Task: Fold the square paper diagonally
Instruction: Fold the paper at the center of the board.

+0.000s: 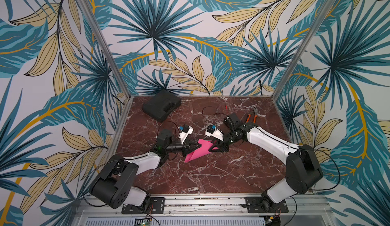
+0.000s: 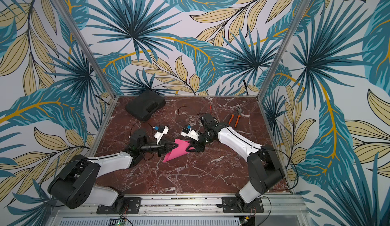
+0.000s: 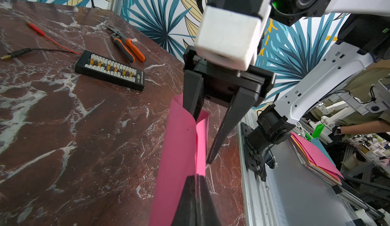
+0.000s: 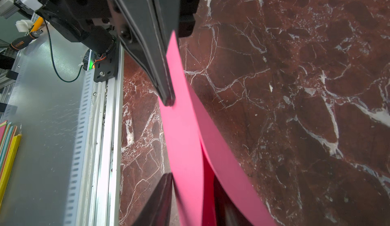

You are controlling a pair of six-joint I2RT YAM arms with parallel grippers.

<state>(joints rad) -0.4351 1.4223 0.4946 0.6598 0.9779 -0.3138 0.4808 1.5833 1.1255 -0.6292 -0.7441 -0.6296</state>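
Note:
The square paper [image 1: 197, 152] [image 2: 176, 152] is a bright pink sheet, bent over on itself in two loose layers between the two arms at mid-table. My left gripper [image 1: 197, 145] [image 3: 195, 178] is shut on the sheet's edge, fingers pressed together with pink paper [image 3: 179, 151] running out from between them. My right gripper [image 1: 210, 150] [image 4: 193, 178] faces it from the opposite side and stands open. Its two fingers straddle the paper [image 4: 185, 140], one layer curling outside them. In the right wrist view the left gripper's [image 4: 168, 102] closed tip pinches the sheet.
A black case [image 1: 161, 105] lies at the back left of the marble table [image 1: 211, 178]. Orange-handled pliers [image 1: 252, 115] and thin wires [image 1: 211, 111] lie at the back right. A black connector board [image 3: 109, 70] sits near the pliers. Coloured paper stacks [image 3: 312, 157] lie off the table's front.

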